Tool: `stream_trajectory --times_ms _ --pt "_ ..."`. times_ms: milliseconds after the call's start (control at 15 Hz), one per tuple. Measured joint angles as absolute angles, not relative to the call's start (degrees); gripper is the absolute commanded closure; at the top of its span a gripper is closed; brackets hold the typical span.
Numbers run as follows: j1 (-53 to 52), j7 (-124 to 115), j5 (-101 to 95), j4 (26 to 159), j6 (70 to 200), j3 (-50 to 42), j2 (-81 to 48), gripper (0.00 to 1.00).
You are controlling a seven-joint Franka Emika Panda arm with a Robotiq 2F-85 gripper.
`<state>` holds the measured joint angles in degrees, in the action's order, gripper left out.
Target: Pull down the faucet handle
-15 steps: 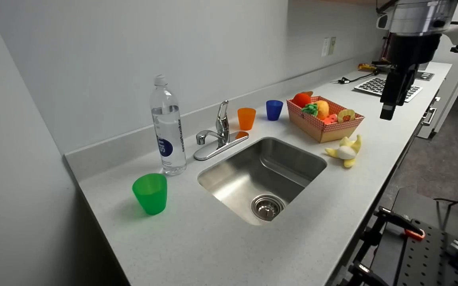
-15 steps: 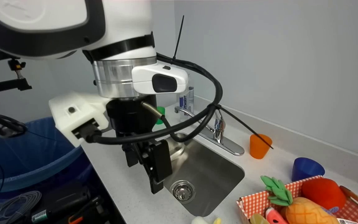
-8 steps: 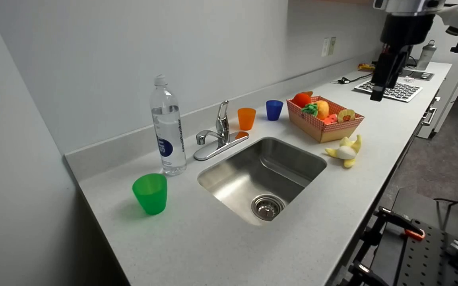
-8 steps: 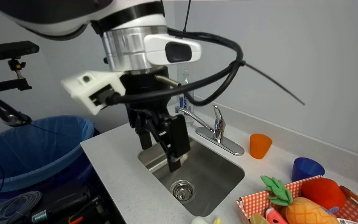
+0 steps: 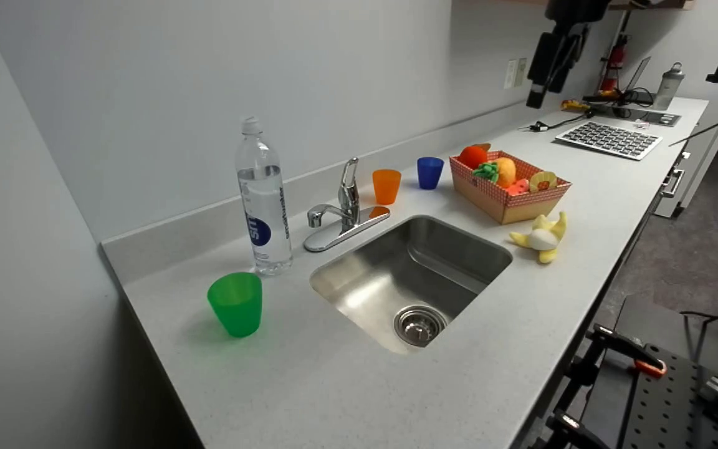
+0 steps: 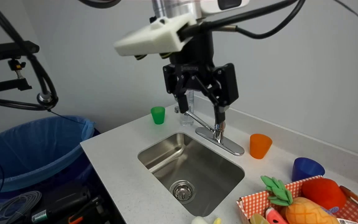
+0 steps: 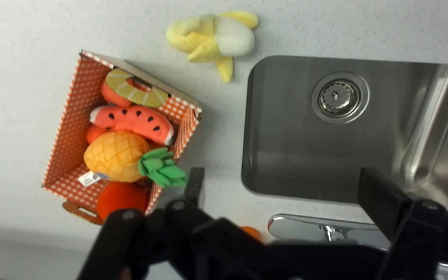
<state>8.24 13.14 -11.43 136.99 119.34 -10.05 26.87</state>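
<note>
The faucet handle [image 5: 348, 187] is a slim chrome lever. It points upward from the faucet body in an exterior view. In an exterior view, my gripper's finger hides it, and only the faucet body [image 6: 218, 132] shows below. The chrome spout [image 5: 323, 212] reaches out beside it. My gripper [image 6: 202, 114] is open and empty, fingers pointing down, high above the counter. It also shows at the upper right of an exterior view [image 5: 545, 95], well away from the handle. In the wrist view, the open fingers [image 7: 282, 175] show the faucet's base plate [image 7: 298, 227] below; the handle is hidden there.
A clear water bottle [image 5: 263, 212] and green cup [image 5: 236, 305] stand near the spout. An orange cup [image 5: 386, 187], blue cup [image 5: 429, 173] and basket of plush fruit [image 5: 477, 199] stand beyond the faucet. The sink [image 6: 166, 149] and plush banana [image 7: 224, 37] lie in front.
My gripper has risen and moved across toward the wall and faucet side, its hand turning somewhat. It stays open. The faucet and the things on the counter have not moved.
</note>
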Motion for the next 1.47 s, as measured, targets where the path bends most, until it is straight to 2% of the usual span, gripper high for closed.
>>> stream_trajectory --times_ms 533,1467 --pt "5.9 18.1 -7.2 122.1 119.5 -9.8 12.7 0.0" --pt "5.8 18.0 -7.2 120.7 119.6 -9.1 10.3 0.0"
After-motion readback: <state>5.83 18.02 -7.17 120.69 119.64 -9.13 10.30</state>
